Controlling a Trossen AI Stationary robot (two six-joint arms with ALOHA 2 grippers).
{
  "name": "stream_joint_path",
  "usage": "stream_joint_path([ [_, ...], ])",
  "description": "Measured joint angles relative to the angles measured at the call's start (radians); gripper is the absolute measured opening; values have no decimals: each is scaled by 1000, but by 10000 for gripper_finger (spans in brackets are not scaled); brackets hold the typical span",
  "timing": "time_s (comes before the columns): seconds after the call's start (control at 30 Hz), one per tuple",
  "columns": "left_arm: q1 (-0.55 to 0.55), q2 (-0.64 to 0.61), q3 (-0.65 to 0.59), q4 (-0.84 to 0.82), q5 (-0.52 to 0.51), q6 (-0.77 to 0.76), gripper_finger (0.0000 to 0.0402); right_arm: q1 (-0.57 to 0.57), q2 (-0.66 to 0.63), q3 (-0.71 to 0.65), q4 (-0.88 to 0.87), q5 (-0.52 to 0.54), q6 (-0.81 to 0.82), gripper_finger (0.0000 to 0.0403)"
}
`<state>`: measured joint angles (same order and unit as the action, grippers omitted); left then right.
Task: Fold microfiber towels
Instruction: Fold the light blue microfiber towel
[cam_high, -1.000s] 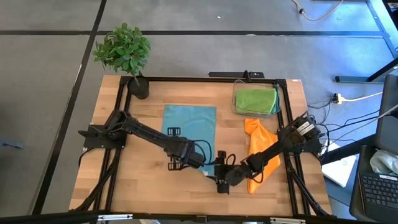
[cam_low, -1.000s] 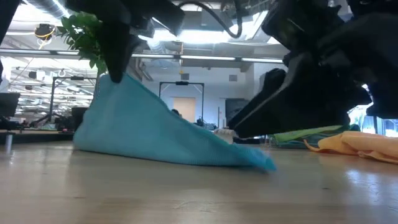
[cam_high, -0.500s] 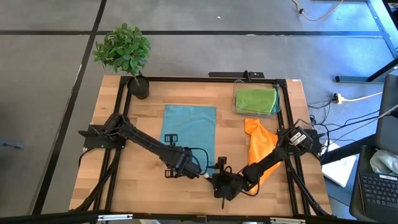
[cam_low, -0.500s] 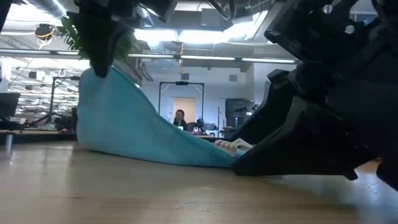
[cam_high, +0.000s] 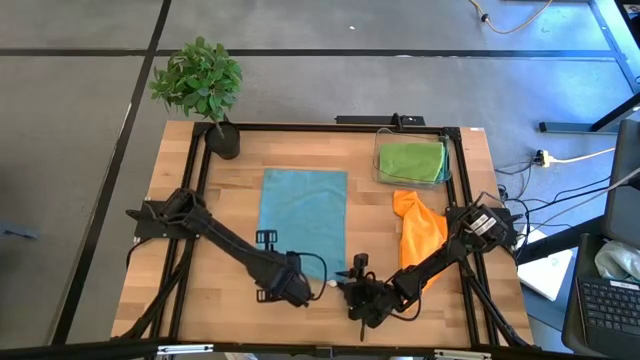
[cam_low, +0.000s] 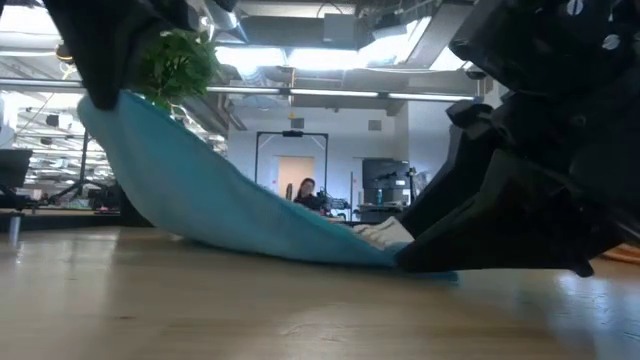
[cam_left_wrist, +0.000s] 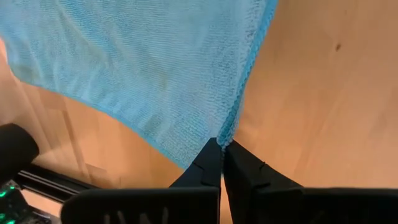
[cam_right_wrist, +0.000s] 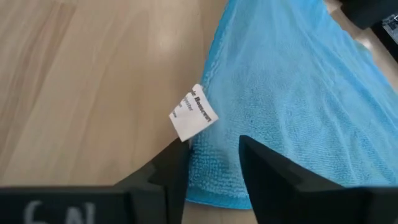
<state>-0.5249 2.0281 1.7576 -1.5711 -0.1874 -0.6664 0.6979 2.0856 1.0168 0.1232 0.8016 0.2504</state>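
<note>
Step in hand: gripping the near corners of the teal towel (cam_high: 303, 210) for its first fold.
Left pincer (cam_left_wrist: 222, 149) clenches the 7 o'clock corner, lifted off the counter (cam_high: 220, 220); right pincer (cam_right_wrist: 208, 158) straddles the 5 o'clock corner, not yet clenched, and should clamp before both carry toward 12 o'clock.

Lighting's pretty even and bright from overhead, only soft shadows on the worktop (cam_high: 230, 210). Low view's got glary ceiling lights (cam_low: 300, 55) around 12 o'clock, and the near arm there is a blurry dark mass.

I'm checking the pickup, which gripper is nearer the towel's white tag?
Right. The right gripper straddles the teal towel corner just beside the white tag; the left gripper pinches the towel's opposite near corner, farther off.
</note>
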Motion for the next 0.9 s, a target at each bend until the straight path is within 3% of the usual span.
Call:
stream_joint_path([
  [0.37,-42,-36,0,0,10,-66,1,1,2,-1,-19,-23,-20,88],
  [0.6,-53,-44,0,0,11,-87,1,0,-8,-3,-28,-43,-25,11],
  [0.77,-54,-44,0,4,0,-86,1,6,-73,-11,-98,-49,-117,14],
  [0.9,-54,-44,0,-3,-100,-41,1,4,-154,-13,-195,32,-208,7],
])
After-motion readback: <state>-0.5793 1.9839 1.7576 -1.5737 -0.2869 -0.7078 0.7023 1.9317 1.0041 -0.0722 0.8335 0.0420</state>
